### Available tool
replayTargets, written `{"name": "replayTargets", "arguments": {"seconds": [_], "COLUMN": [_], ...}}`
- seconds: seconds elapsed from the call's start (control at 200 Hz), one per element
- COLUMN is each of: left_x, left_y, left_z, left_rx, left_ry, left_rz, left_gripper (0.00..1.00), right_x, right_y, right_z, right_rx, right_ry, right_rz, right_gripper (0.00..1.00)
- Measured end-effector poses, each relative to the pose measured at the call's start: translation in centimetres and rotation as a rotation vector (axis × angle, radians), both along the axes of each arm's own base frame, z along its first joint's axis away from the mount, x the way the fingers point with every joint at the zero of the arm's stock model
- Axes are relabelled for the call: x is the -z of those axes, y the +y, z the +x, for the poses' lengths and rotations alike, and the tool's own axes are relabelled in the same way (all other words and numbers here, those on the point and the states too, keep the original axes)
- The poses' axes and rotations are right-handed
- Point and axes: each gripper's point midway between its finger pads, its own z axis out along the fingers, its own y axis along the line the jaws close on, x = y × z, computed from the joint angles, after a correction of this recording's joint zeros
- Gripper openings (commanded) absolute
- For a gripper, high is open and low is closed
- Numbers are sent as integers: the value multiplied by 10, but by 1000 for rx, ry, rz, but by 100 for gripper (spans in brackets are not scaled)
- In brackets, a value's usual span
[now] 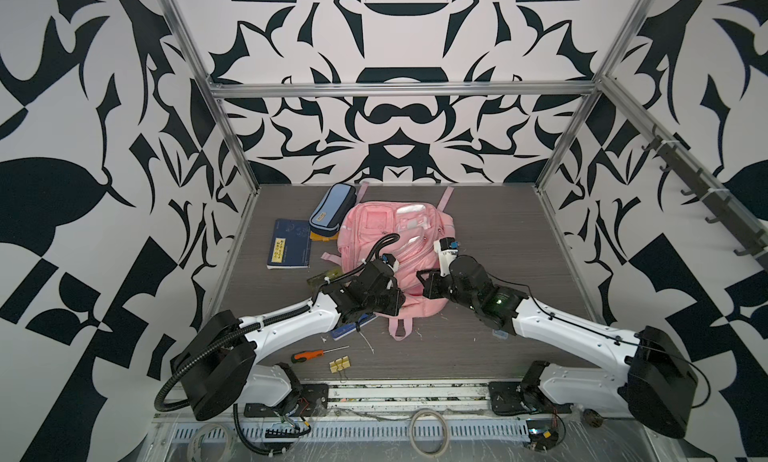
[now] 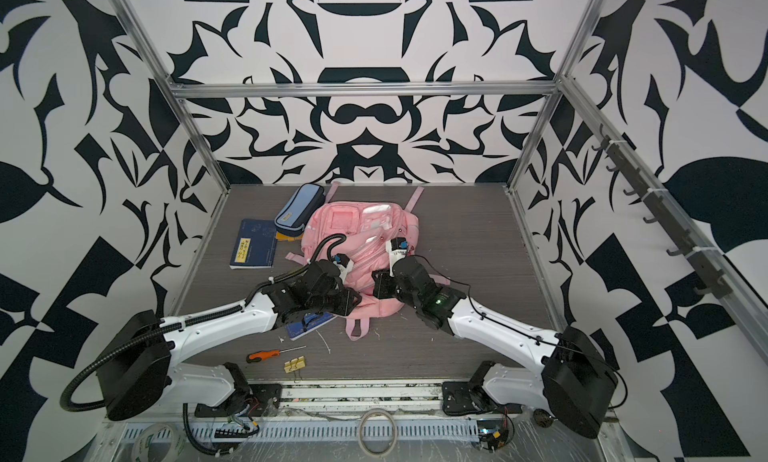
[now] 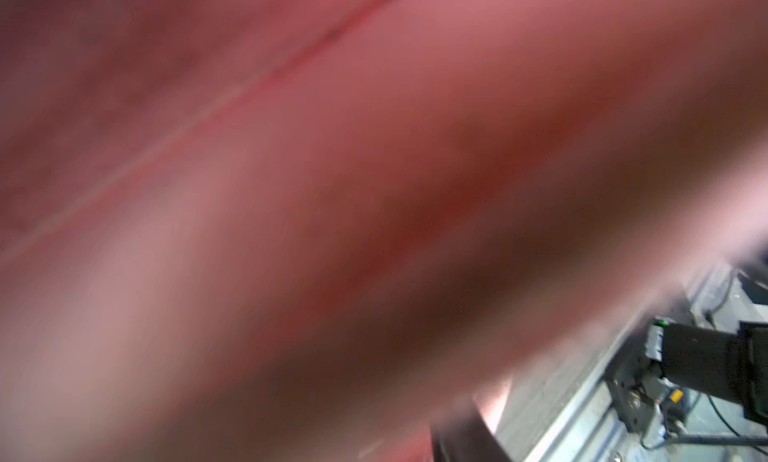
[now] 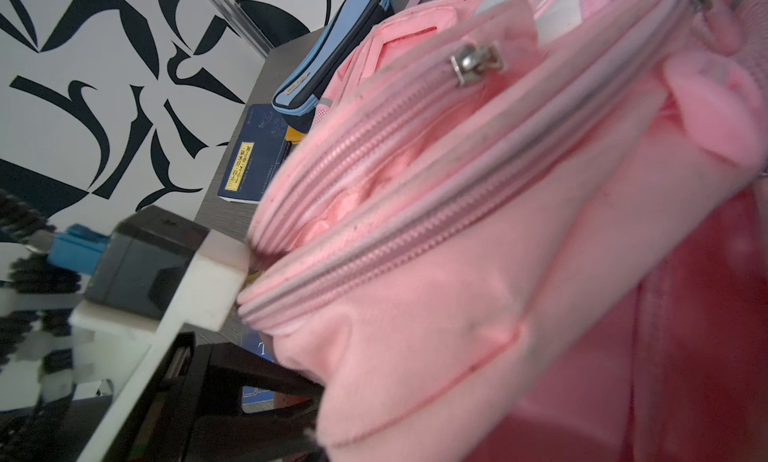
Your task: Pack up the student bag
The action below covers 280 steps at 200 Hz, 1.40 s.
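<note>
The pink student bag [image 1: 374, 227] [image 2: 340, 223] lies flat mid-table in both top views, straps toward the back. My left gripper [image 1: 397, 304] [image 2: 353, 299] is at its near left edge. In the right wrist view its black fingers [image 4: 257, 372] are still part open at the edge of the bag [image 4: 457, 272]. Blurred pink fabric [image 3: 291, 148] fills the left wrist view. My right gripper [image 1: 422, 279] [image 2: 376, 279] sits at the near right edge, its jaws buried under raised pink cloth and shut on it. Two zip lines and a metal pull [image 4: 476, 62] run between the grippers.
A blue pencil case [image 1: 332, 210] leans at the bag's back left, beside a dark blue book [image 1: 289, 243]. A blue notebook [image 1: 353, 329] lies under my left wrist. An orange-handled screwdriver [image 1: 309, 356] and binder clips [image 1: 340, 365] lie near the front edge.
</note>
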Motion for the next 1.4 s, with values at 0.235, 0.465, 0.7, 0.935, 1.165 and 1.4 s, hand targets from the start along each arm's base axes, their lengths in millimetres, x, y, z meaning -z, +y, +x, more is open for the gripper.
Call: {"name": "replayTargets", "arguments": {"seconds": [0.235,0.465,0.7,0.935,1.165,1.4], "left_x": [11,21,34,27,-15,-39], "left_y": [-10,-27,-37,-43,-34,1], "left_z": [7,16,28,27,14,15], "left_rx": [21,42,46,80,105,71], "left_ry": [-20,-30,-41,-49,-76,-53], "left_rz": [0,-16,17,-2,-46,-88], "left_gripper": [29,29,0,0,0,0], "right_x": [6,11,10,2,-18,-16], "right_y": [-7,-17,-29,-42,-73,-90], "right_z": [2,6,4,0,-2,-3], "right_rx": [36,97,135,167,248,247], "right_ry": [8,24,26,8,-38,-37], "right_rz": [-32,-50,-74,-90,-104,-185], "right_gripper": [0,0,0,0,0,0]}}
